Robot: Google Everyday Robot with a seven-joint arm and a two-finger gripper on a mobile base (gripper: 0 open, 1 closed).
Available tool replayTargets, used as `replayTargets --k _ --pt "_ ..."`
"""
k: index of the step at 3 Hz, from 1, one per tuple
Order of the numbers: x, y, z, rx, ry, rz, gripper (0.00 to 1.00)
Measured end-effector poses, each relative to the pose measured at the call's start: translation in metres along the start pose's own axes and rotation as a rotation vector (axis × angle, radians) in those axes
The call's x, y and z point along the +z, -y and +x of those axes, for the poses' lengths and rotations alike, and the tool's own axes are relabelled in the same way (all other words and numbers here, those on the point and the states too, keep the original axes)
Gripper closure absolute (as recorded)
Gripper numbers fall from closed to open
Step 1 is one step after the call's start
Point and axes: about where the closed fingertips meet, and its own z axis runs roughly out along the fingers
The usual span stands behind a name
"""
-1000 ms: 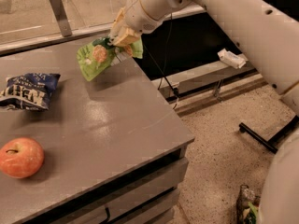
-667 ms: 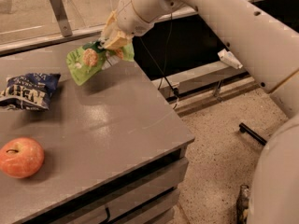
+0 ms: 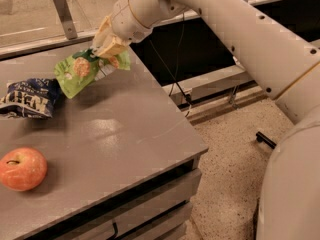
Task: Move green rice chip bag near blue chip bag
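The green rice chip bag (image 3: 85,70) hangs tilted just above the grey table (image 3: 130,129) at the back. My gripper (image 3: 104,50) is opening at its upper right edge and carries it. The bag's lower left corner comes close to the blue chip bag (image 3: 29,98), which lies wrinkled on the table at the far left. The two bags are nearly touching in this view.
A red-orange apple (image 3: 22,168) sits on the table near the front left. My white arm (image 3: 235,29) crosses from the upper right. The table's right edge drops to a speckled floor (image 3: 230,174). A metal rail post (image 3: 64,15) stands behind the table.
My gripper has moved left and slightly down with the green bag, bringing it from the table's back right edge toward the blue bag.
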Motion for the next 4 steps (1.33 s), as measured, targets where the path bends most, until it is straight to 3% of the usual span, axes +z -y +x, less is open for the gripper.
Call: replayTargets --k 2,3,4 --pt "0.0042 -0.0013 -0.0014 -0.001 0.003 -0.007 0.13" --pt "0.0064 -0.0020 -0.0022 -0.002 0.005 -0.010 0.00" --pt "0.0064 -0.0021 -0.0023 -0.002 0.005 -0.010 0.00"
